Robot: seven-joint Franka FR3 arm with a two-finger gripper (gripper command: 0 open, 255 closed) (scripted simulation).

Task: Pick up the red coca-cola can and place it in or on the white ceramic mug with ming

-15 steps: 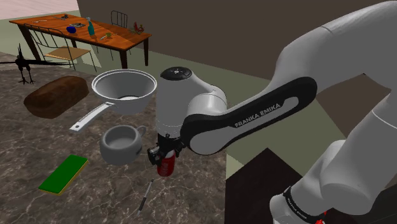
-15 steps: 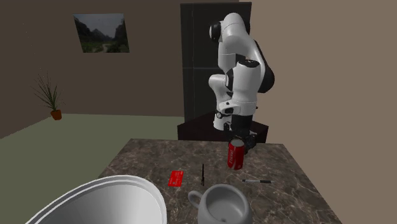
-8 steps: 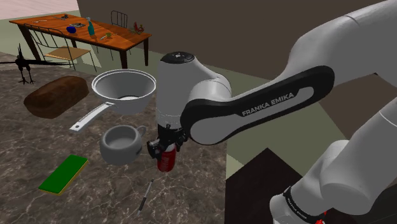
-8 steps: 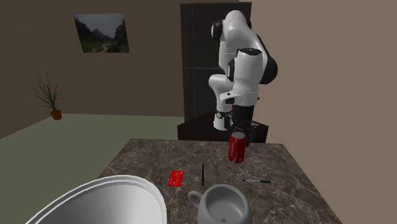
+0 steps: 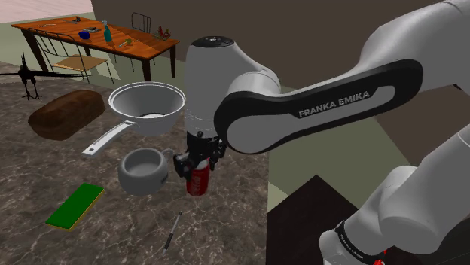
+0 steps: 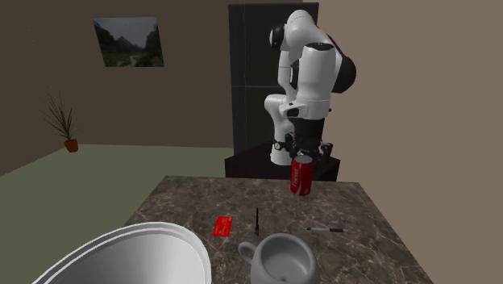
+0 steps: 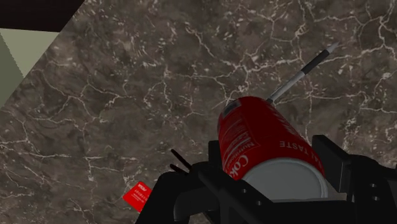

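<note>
Dark marble counter (image 5: 30,177); grey pan (image 5: 147,105) sits at 12 o'clock of the pale grey mug (image 5: 143,170). Gripper (image 5: 197,162) fingers are clamped on the red can (image 5: 197,183), which hangs above the counter at the mug's 3 o'clock, not touching it. Pen (image 5: 173,231) lies at the can's 7 o'clock.

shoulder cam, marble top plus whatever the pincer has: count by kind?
can: 1, held in the pincer
mug: 1
pan: 1
loaf: 1
green slab: 1
pen: 1
bird figure: 1
Total: 7
</note>
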